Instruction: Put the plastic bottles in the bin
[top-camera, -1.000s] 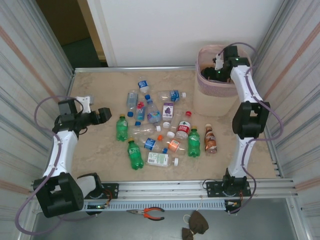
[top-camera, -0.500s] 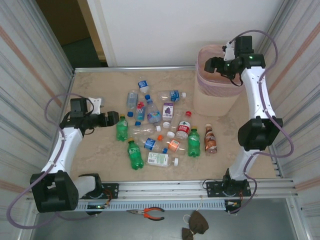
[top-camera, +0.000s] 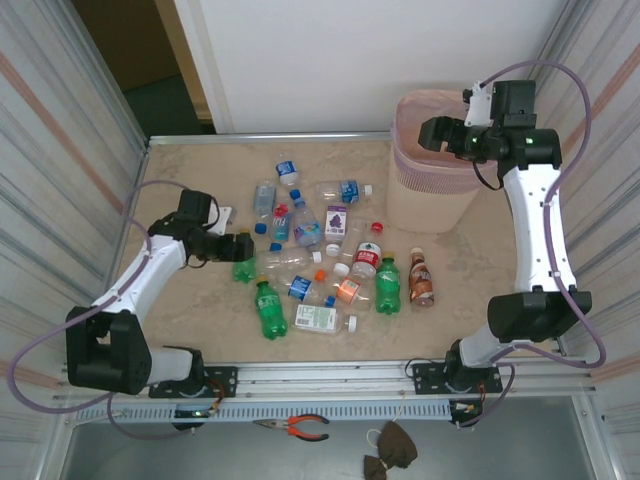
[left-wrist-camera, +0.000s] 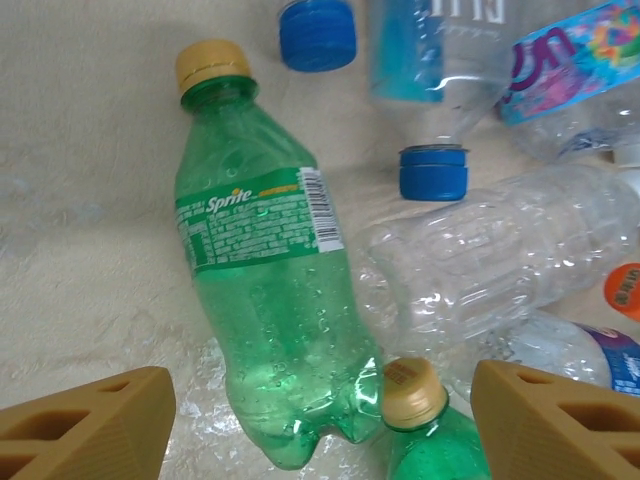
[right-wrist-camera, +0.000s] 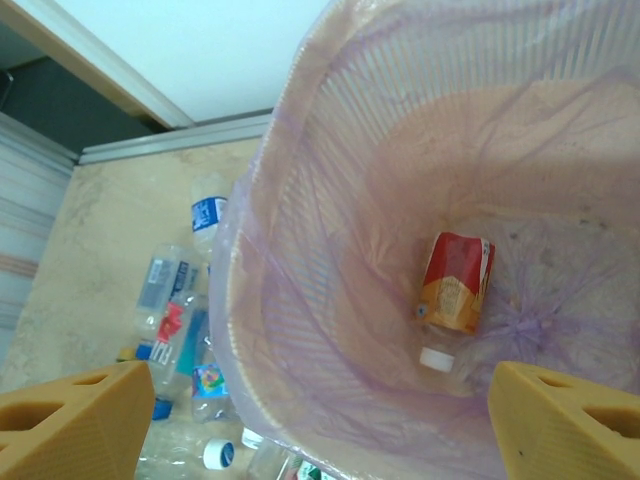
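My left pincer (left-wrist-camera: 320, 405) stands wide open and empty, low over the table (top-camera: 190, 175), at the left edge of the plastic bottles (top-camera: 336, 222) scattered mid-table. A green Sprite bottle (left-wrist-camera: 265, 300) lies with its base between my fingers, clear of both. Far right, my right pincer (right-wrist-camera: 320, 410) hangs above the pink bin (right-wrist-camera: 300, 260), also spread wide and holding nothing. A red-labelled bottle (right-wrist-camera: 455, 282) lies on the bin's bottom.

The beige table (top-camera: 190, 170) carries scattered plastic bottles (top-camera: 387, 285) and the bin (top-camera: 420, 205).
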